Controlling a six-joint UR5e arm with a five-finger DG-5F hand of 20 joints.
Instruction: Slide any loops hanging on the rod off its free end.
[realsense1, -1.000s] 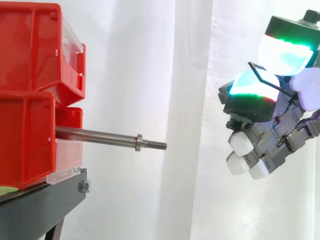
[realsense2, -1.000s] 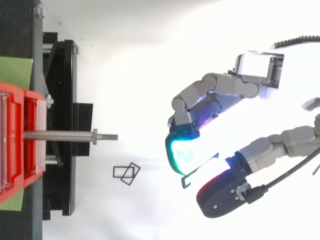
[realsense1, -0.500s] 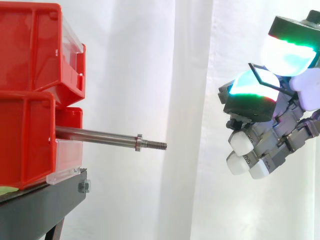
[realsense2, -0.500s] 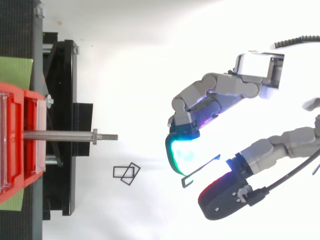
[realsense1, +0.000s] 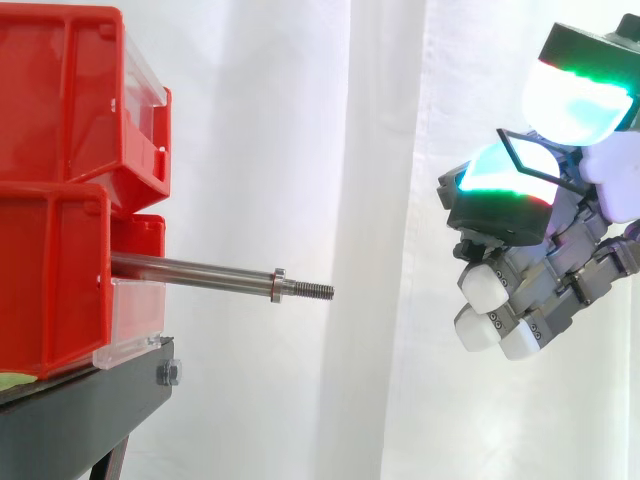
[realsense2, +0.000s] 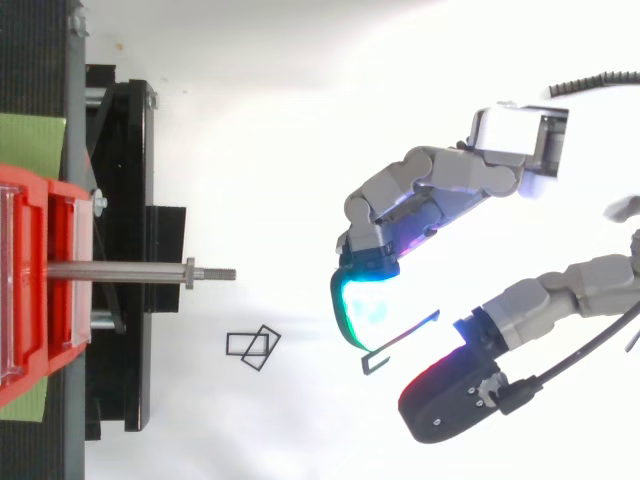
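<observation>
Hand (realsense2: 430, 178) pinches a thin black loop (realsense2: 400, 338) btwn two glowing pads, well away from the bare rod (realsense1: 200, 272). Grip looks light, so the loop could slip & drop. Rod lies level, long way left-right, free end pointing at hand. Two more loops (realsense2: 252, 349) lie on the white ground below.

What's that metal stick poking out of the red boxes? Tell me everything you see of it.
The rod is a slim, shiny metal bar sticking out nearly level from the red bins, dipping slightly toward its free end. Near that end sits a collar, then a thinner threaded tip. Nothing hangs on it, and the hand is clear of it.
</observation>
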